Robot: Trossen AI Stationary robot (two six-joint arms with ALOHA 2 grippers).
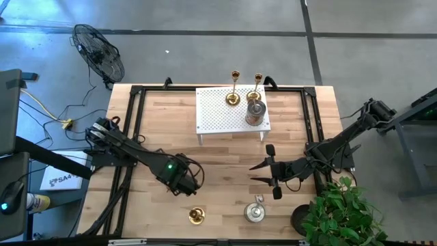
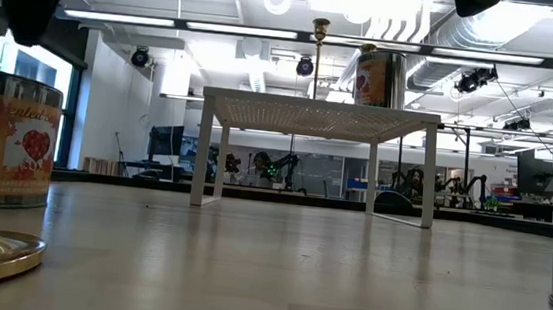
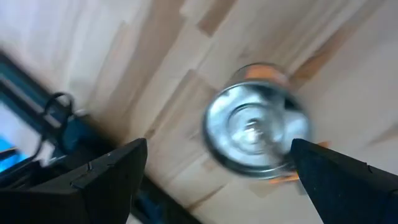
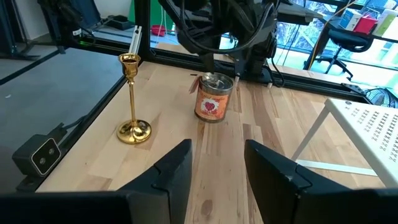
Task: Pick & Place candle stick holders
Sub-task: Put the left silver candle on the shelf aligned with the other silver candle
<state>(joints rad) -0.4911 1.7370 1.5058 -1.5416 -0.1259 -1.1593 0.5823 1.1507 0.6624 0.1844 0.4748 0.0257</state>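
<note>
On the white perforated rack [image 1: 218, 113] at the table's far middle stand two gold candlesticks [image 1: 235, 89] [image 1: 255, 87] and a silvery candle tin [image 1: 255, 113]. A third gold candlestick [image 1: 196, 216] and a candle tin [image 1: 255, 212] stand on their bases near the front edge. Another candle tin with an orange label [image 4: 213, 98] stands on the table under my left gripper [image 1: 183, 179]. That gripper is open above it, and the tin [image 3: 255, 130] shows between its fingers [image 3: 112, 174]. My right gripper [image 1: 258, 172] is open and empty, right of centre.
A potted plant [image 1: 338, 212] stands at the front right corner. A black frame [image 1: 136, 116] runs along the table's edges. The rack's legs [image 2: 202, 149] stand on the table. Bare wood lies between the rack and the front objects.
</note>
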